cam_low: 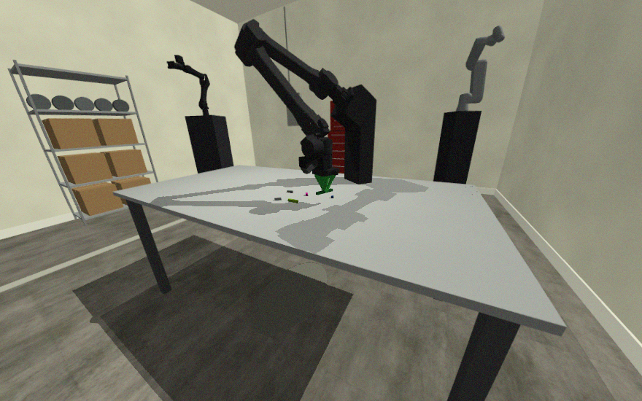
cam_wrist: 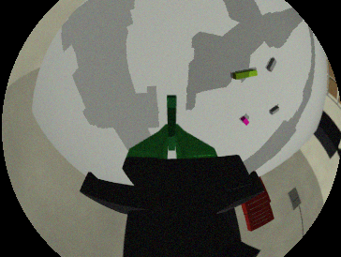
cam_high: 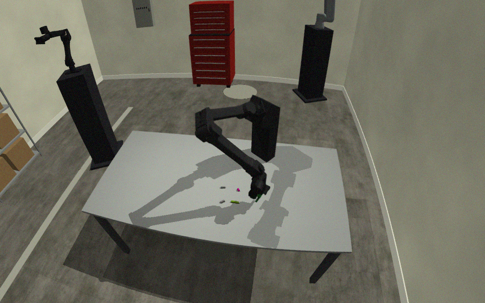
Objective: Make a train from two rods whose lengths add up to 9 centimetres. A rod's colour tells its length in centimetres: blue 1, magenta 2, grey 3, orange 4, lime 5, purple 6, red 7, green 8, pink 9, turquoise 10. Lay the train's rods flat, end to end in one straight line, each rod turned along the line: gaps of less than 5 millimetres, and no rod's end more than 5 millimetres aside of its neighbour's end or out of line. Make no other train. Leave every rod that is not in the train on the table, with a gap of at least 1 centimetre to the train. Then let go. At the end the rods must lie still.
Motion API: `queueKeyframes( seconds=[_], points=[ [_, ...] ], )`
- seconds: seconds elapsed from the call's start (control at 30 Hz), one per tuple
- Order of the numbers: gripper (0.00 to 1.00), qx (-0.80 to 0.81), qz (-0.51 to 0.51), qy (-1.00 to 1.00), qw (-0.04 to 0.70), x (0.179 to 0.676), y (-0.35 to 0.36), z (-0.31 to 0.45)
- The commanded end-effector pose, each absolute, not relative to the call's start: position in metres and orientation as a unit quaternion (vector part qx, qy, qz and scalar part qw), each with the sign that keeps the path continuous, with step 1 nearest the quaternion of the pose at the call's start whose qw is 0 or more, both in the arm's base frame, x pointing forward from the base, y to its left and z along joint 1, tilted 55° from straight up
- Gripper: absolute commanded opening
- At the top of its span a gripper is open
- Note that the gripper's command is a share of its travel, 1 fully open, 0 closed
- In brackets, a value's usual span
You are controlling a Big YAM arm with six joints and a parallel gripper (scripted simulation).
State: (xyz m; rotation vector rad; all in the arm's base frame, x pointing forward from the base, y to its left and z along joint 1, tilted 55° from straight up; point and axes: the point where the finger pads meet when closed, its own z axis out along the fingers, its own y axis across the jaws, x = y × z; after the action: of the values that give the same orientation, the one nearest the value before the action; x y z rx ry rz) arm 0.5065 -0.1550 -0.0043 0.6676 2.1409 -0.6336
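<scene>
Scanning from left to right in the exterior view, a grey rod is met first, and further on the gripper (cam_low: 325, 188), which is clenched on the green rod (cam_low: 324, 191) close above the table (cam_low: 426, 246). Its long axis is seen running toward the blue rod (cam_low: 332, 196), lying just right of the fingers, apparently the needed partner.

No text, label, brand, number or sign can be read in any view. The grey wall panel (cam_high: 142, 12) at the upper middle of the top view shows only small dark marks, too blurred to read.
</scene>
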Motion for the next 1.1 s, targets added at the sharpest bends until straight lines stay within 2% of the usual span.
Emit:
queueKeyframes(
  seconds=[0.0, 0.2, 0.27, 0.6, 0.83, 1.07],
  points=[
    [0.04, 0.262, -0.241, 0.847, 0.396, 0.493, -0.131, 0.009],
    [0.04, 0.262, -0.241, 0.846, 0.397, 0.48, -0.116, 0.023],
    [0.04, 0.272, -0.25, 0.847, 0.383, 0.477, -0.13, 0.012],
    [0.04, 0.271, -0.245, 0.844, 0.393, 0.48, -0.126, 0.021],
    [0.04, 0.376, -0.194, 0.801, 0.424, 0.455, -0.146, 0.015],
    [0.04, 0.414, -0.173, 0.781, 0.434, 0.446, -0.152, 0.015]
  ],
)
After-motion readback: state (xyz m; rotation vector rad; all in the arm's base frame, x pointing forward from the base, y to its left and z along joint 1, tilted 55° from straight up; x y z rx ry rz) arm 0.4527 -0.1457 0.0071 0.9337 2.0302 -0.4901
